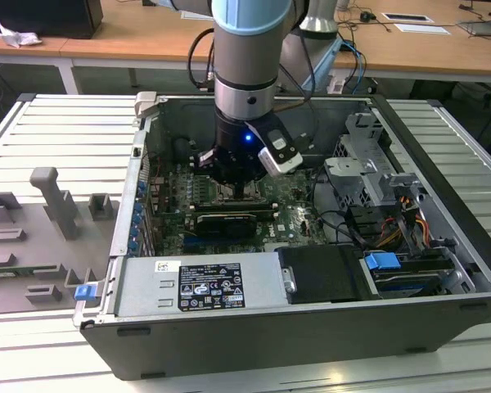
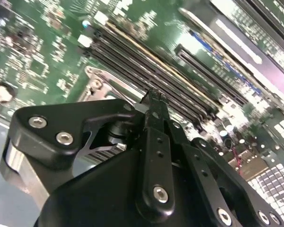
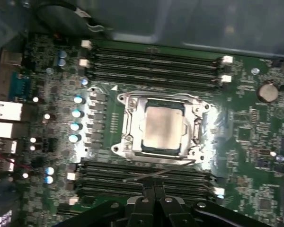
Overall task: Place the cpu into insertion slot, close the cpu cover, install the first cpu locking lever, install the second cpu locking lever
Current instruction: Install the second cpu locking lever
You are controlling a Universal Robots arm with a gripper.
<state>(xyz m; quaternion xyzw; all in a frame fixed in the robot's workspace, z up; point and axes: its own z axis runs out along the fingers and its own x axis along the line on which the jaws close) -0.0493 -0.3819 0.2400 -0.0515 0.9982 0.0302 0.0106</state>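
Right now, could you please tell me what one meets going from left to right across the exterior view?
Grey fixture blocks → small blue piece → labelled power supply → gripper above the motherboard → metal drive cage.

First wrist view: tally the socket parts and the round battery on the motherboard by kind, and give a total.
cpu: 1
cpu cover: 1
round battery: 1
Total: 3

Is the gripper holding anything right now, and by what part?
Nothing seems held: the gripper is shut just above the board beside the socket, at a thin lever. The cpu sits under its closed cover.
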